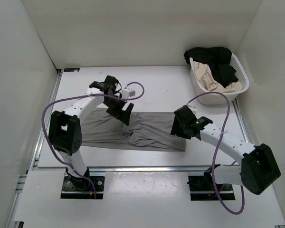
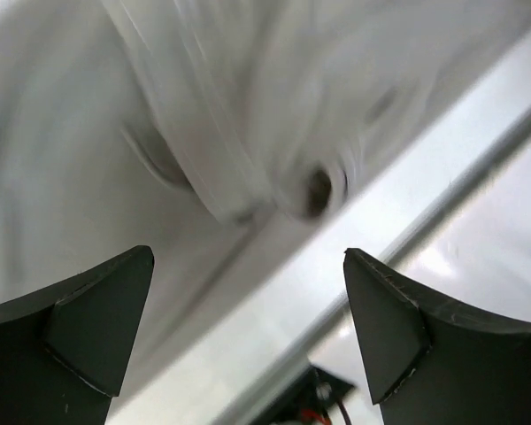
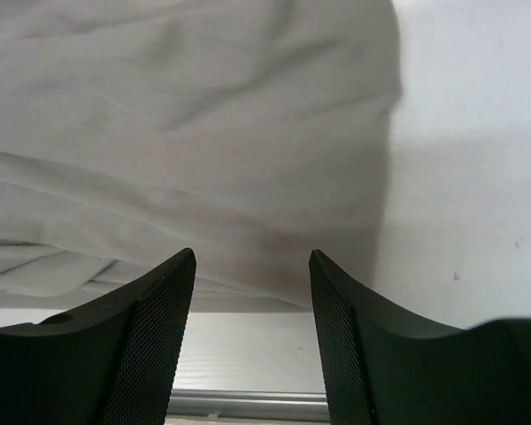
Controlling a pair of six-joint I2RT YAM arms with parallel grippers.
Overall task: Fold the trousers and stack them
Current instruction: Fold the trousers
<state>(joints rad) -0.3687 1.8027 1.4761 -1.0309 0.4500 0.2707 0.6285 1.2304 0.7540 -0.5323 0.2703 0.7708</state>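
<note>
The grey trousers [image 1: 142, 130] lie flat across the middle of the table, partly folded, with bunched folds near the centre. My left gripper [image 1: 126, 115] is open and empty above their upper middle edge; its wrist view shows blurred grey fabric [image 2: 248, 115] beyond the spread fingers. My right gripper [image 1: 177, 127] is open and empty over the trousers' right end; its wrist view shows the grey cloth [image 3: 186, 133] and its right edge just beyond the fingertips.
A white basket [image 1: 240, 90] at the back right holds a black garment [image 1: 213, 59] and a beige garment [image 1: 213, 81]. White walls enclose the table on the left, back and right. A metal rail [image 1: 147, 167] runs along the table's front edge.
</note>
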